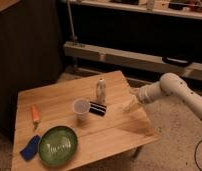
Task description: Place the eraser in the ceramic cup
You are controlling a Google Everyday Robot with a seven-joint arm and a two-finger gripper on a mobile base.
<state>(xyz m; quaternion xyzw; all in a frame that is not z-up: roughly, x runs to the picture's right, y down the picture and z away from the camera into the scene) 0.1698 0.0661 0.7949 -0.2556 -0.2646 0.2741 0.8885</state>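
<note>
The gripper was held wide open and empty, centre right; the ceramic cup could be toppled if the eraser just beside it were overshot.

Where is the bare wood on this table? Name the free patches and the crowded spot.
Free: the back-left corner of the table, behind the orange object and white bottle; and the front-right stretch between green plate, eraser and the table edge. Crowded: the centre, where ceramic cup, eraser and bottle cluster. The open tool hovers near the right edge, holding nothing.
</note>
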